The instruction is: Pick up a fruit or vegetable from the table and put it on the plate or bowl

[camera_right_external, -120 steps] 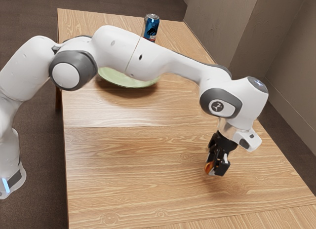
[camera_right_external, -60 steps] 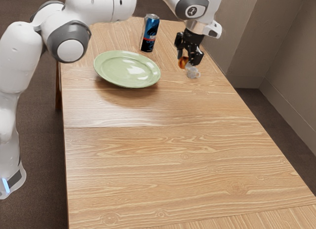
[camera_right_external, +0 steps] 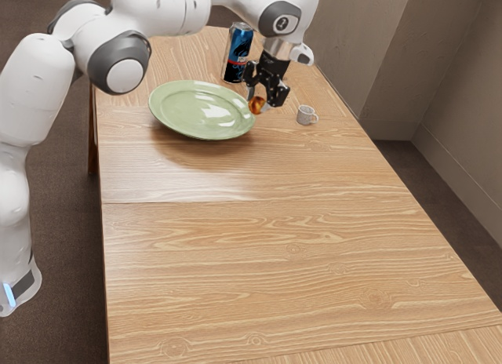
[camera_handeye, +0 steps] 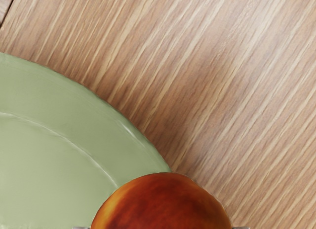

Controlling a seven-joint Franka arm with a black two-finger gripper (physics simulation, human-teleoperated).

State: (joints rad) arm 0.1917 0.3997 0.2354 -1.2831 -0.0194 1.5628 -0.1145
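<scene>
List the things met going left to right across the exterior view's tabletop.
Pale green round plate, blue metal drink can, orange-red round fruit in the black gripper, small white cup.

- gripper (camera_right_external: 263, 103) carrying fruit (camera_right_external: 256, 106) shifted left, from over the cup (camera_right_external: 305, 114) to plate (camera_right_external: 188, 105) right rim
- a second ago: far-right end of the table (camera_right_external: 274, 246)

a small round fruit (camera_right_external: 255, 106), orange-red with a darker flush, hangs clamped in the pincer (camera_right_external: 260, 100), just above the plate's rim on the exterior view's right. the plate (camera_right_external: 196, 109) is pale green, round and shallow, lying flat on the wooden surface (camera_right_external: 274, 238).
</scene>
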